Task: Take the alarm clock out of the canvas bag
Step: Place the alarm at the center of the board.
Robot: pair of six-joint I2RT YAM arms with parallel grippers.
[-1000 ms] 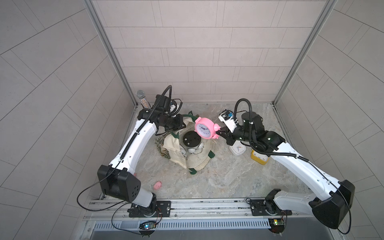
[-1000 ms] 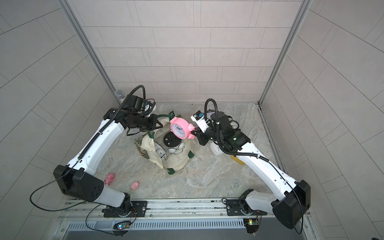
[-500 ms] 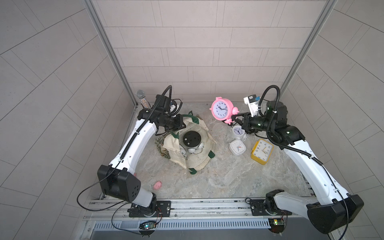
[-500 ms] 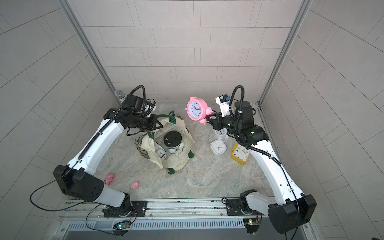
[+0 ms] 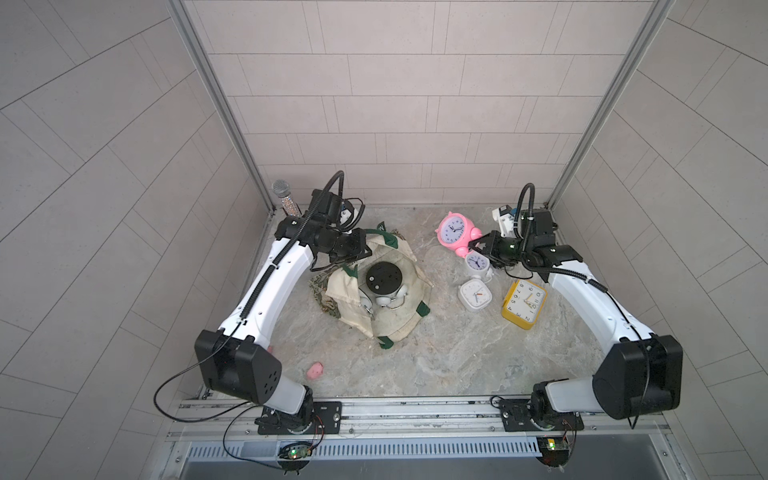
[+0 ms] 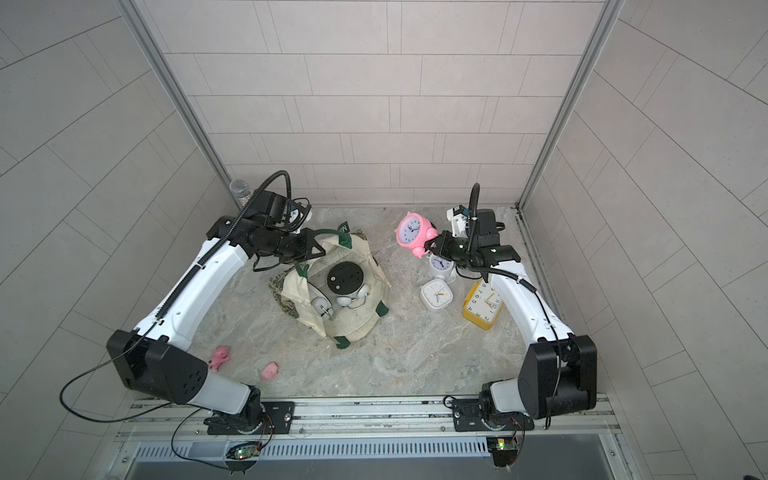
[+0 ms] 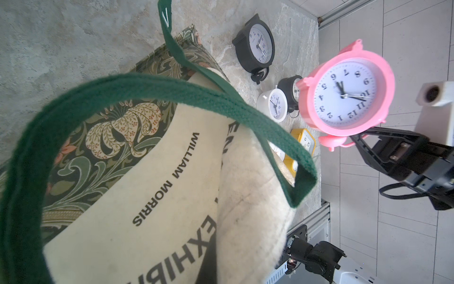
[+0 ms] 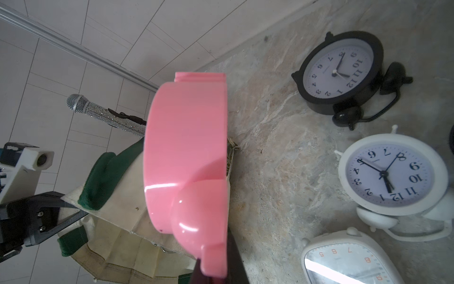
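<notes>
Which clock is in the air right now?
The pink alarm clock, gripped by the right tool; the rest lie on the table or in the canvas bag.

Enclosure of pale grey-beige tiled panels: back wall [image 5: 395,104] with tiles in level courses, side walls [image 5: 83,187] with the same tiles running aslant in both top views. The joins are marked by two bare metal posts [image 5: 216,104] rising from the rear corners of the floor. Floor [image 5: 436,361] is a marbled stone-look slab, grey and cream with brownish veins; along its near edge a metal rail [image 5: 415,409], then a slotted vent grille [image 5: 415,451]; light even and soft, shadows faint.
</notes>
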